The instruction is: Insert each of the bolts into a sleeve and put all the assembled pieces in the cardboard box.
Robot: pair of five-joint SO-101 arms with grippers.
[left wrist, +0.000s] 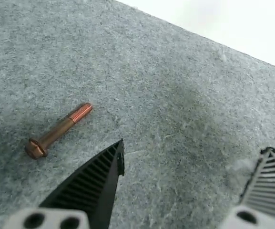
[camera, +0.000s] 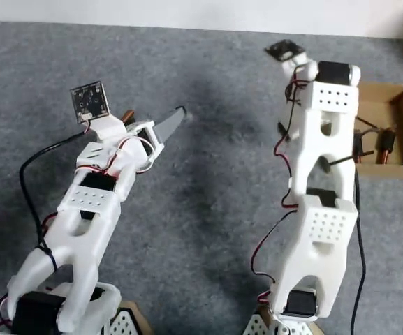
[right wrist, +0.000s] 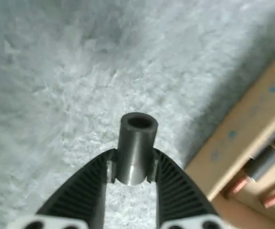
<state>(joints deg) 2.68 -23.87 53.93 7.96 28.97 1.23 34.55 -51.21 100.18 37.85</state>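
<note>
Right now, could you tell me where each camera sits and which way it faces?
High view: fixed above, looking down on the table; shows left arm, right arm, cardboard box.
Left wrist view: on the left wrist, looking past the open left gripper at a bolt on the table.
Right wrist view: on the right wrist, looking past the right gripper, shut on a sleeve, at the table.
Shared: high and right wrist views both show the cardboard box.
</note>
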